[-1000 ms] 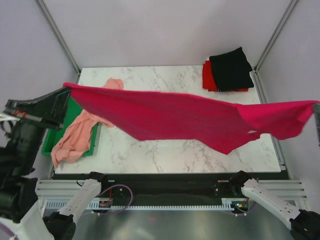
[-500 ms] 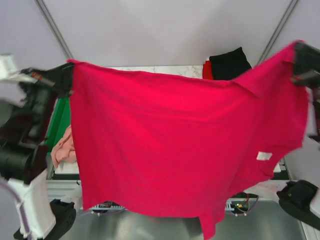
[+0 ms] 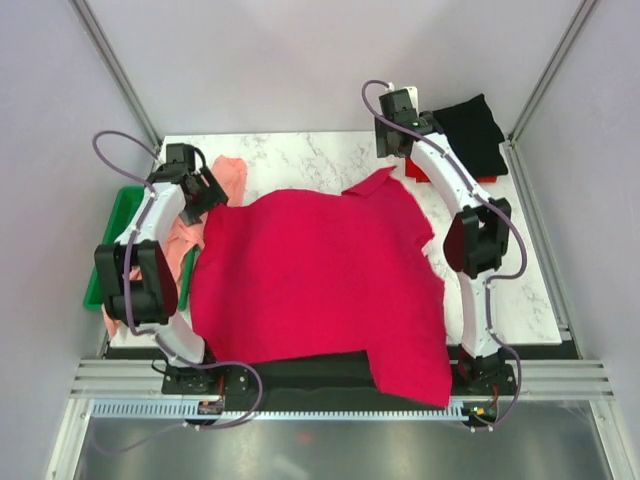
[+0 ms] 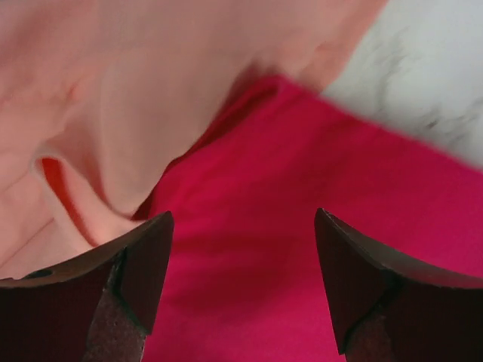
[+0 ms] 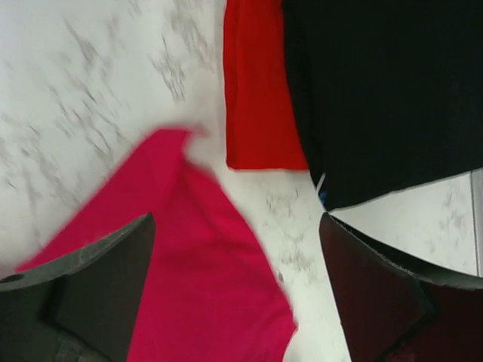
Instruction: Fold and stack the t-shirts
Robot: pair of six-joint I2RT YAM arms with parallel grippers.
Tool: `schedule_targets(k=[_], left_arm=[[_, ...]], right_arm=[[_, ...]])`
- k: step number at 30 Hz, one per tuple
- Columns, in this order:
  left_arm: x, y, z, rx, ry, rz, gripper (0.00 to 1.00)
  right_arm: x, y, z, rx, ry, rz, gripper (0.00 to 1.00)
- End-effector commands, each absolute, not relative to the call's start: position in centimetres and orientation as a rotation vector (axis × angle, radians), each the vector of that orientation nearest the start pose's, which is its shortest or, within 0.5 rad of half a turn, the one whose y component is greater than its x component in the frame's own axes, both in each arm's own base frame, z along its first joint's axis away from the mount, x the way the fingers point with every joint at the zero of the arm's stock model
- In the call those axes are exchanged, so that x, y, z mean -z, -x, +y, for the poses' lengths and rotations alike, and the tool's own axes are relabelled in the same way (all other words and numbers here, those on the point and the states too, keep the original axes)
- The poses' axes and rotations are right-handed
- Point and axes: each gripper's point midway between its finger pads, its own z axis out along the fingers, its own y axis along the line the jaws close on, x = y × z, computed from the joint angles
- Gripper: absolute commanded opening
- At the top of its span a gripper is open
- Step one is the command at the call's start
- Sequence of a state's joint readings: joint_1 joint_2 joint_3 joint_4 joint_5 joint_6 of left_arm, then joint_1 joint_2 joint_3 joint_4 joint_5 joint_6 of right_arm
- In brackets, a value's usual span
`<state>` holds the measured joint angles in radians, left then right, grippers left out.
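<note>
- Crimson t-shirt (image 3: pixel 310 280): spread on the table (image 3: pixel 300 150), overhanging at 6 o'clock; long axis, I judge, 9-to-3.
- Left gripper (image 4: pixel 241 219): jaws apart, empty, over its 10 o'clock corner.
- Right gripper (image 5: pixel 238 219): jaws apart, empty, over its 1 o'clock sleeve.

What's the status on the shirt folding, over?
Left gripper open, right gripper open, both empty. Crimson t-shirt spread out, unfolded, near side overhanging table edge. Salmon-pink t-shirt crowds its far-left corner.
</note>
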<state>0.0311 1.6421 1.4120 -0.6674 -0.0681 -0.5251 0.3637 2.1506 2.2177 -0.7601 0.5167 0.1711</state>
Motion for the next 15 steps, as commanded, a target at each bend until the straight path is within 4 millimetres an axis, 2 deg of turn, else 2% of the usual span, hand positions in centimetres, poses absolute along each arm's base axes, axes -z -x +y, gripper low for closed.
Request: schedule_targets(k=[1,3,6,7,8,10,11,12,13,14,15], left_arm=[[-16.2,-40.7,0.1,0.202,0.707,2.362,0.84],[-17.1,-40.0,0.3,0.188,0.69,2.336,0.87],[-18.4,-38.9,-0.4,0.233,0.646,2.318,0.87],[-18.5,-38.6,-0.7,0.248,0.628,2.317,0.86],[-18.9,-38.2,-1.3,0.273,0.6,2.317,0.85],[-19.6,-36.9,-2.5,0.34,0.52,2.321,0.82],[-19.6,-36.4,-2.7,0.348,0.504,2.321,0.81],[-19.0,-35.4,-3.0,0.36,0.487,2.344,0.81],[-20.1,-34.4,-3.1,0.362,0.438,2.319,0.81],[-19.5,-33.2,-3.4,0.37,0.42,2.347,0.8],[-19.7,-32.3,-3.5,0.37,0.397,2.348,0.8]], right_arm=[[-28.6,-52.4,12.2,0.178,-0.126,2.124,0.98],[-27.8,-50.6,11.9,0.138,-0.14,2.112,0.98],[-25.4,-47.7,12.8,-0.001,-0.148,2.141,0.98],[-22.3,-46.2,13.8,-0.075,-0.134,2.217,0.98],[-22.7,-45.8,14.4,-0.141,-0.139,2.191,0.98],[-20.7,-45.0,15.3,-0.215,-0.145,2.223,0.98],[-19.2,-44.5,16.4,-0.287,-0.131,2.253,0.98],[-18.6,-44.6,16.6,-0.311,-0.142,2.267,0.98],[-17.7,-45.0,17.3,-0.34,-0.143,2.277,0.97],[-17.3,-45.3,18.1,-0.397,-0.149,2.286,0.97],[-17.0,-45.9,18.2,-0.418,-0.163,2.285,0.96]])
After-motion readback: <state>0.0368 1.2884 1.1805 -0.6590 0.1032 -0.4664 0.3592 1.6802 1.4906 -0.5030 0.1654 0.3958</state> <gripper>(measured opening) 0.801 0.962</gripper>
